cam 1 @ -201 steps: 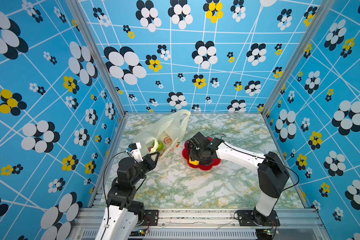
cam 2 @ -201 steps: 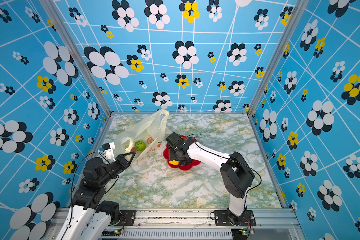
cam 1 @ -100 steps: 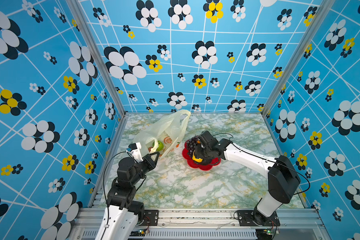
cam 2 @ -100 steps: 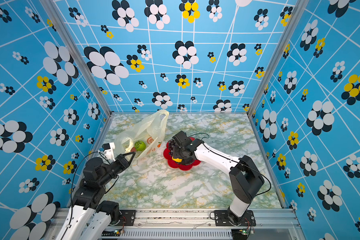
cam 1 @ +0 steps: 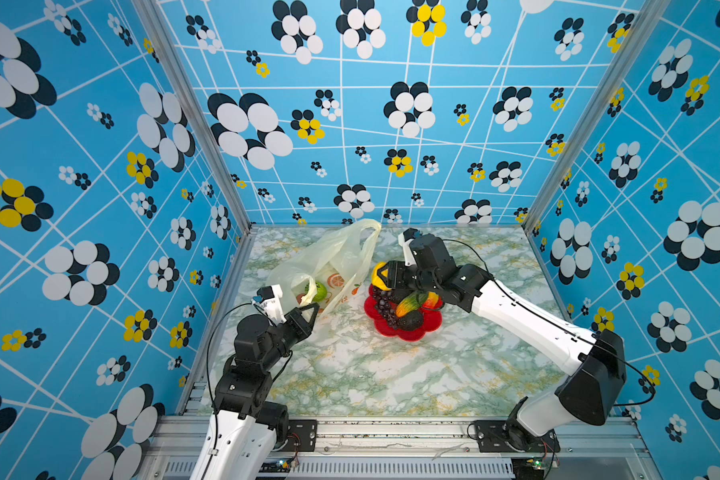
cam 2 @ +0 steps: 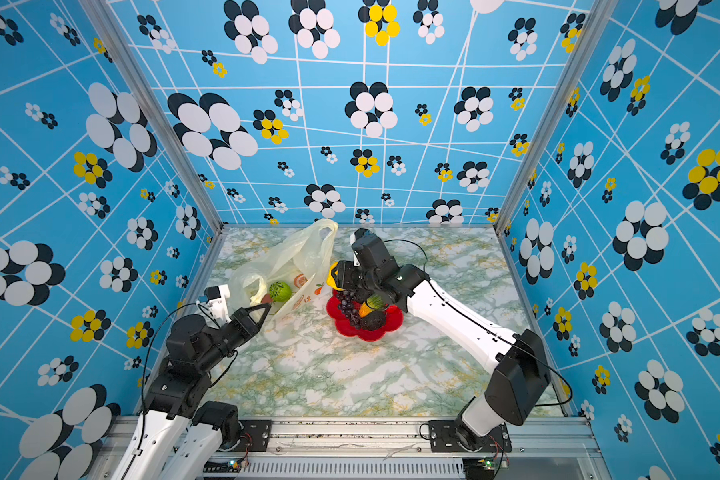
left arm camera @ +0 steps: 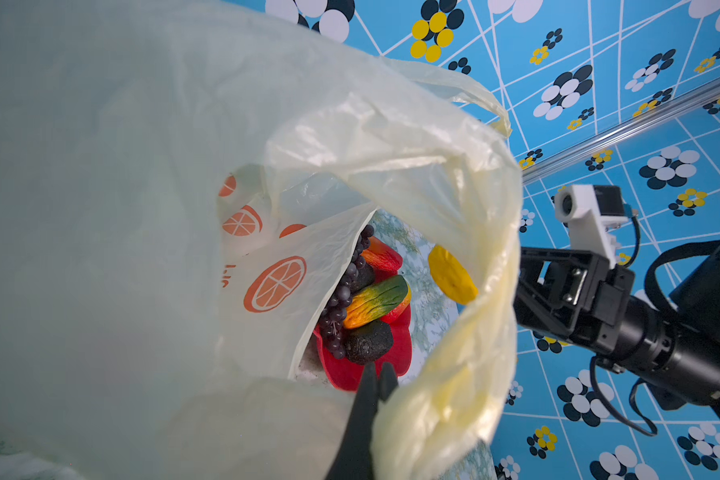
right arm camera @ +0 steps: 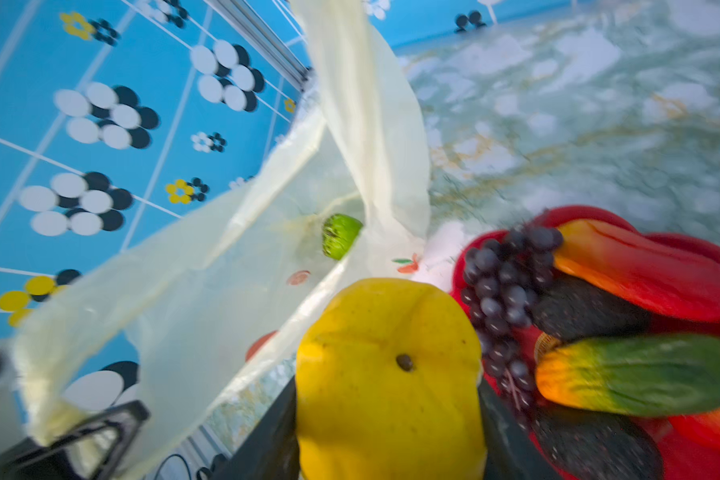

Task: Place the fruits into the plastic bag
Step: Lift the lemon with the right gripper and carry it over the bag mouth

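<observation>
Right gripper clamps yellow pepper-like piece just beside plastic bag mouth; left gripper pinched shut on bag edge.
Bag lies on green-white marbled tabletop, bumpy green ball inside; red dish just beside holds grapes, cucumber, avocados. Blue flower-print walls, white grid lines, aluminium corner posts enclose three sides.

On the green-veined marble tabletop a red flower-shaped dish is set; a pale-yellow plastic bag is spread just beside the dish, to its left in both top views.
</observation>
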### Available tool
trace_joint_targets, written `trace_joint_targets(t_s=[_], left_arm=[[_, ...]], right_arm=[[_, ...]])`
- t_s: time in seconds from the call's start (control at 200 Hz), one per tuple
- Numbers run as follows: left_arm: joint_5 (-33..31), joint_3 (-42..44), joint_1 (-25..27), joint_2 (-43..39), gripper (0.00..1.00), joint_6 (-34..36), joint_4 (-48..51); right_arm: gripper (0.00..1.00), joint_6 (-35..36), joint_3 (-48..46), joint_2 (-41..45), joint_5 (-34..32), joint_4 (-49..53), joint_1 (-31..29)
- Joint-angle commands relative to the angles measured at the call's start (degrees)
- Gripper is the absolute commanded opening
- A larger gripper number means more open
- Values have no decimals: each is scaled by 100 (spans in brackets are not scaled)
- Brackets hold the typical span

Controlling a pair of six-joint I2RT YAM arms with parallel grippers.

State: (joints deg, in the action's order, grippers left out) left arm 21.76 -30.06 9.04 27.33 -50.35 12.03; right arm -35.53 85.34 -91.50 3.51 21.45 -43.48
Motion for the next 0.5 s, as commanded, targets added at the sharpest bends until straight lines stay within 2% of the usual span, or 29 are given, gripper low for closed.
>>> trace_joint_targets(t_s=[0.0, 0.245, 0.41, 0.495], left_arm=[[124, 37, -39, 56, 0, 25, -210], [118, 5, -36, 61, 0, 62, -197], [94, -95, -46, 127, 0, 137, -200], [71, -216, -48, 183, 0, 224, -158]], right_arm=[[38, 191, 783, -587, 602, -279, -56], [38, 292, 2926, -2310, 811, 650, -318], [40, 301, 3990, -3218, 860, 1285, -409], [42, 293, 4208, -3515, 905, 1420, -456]])
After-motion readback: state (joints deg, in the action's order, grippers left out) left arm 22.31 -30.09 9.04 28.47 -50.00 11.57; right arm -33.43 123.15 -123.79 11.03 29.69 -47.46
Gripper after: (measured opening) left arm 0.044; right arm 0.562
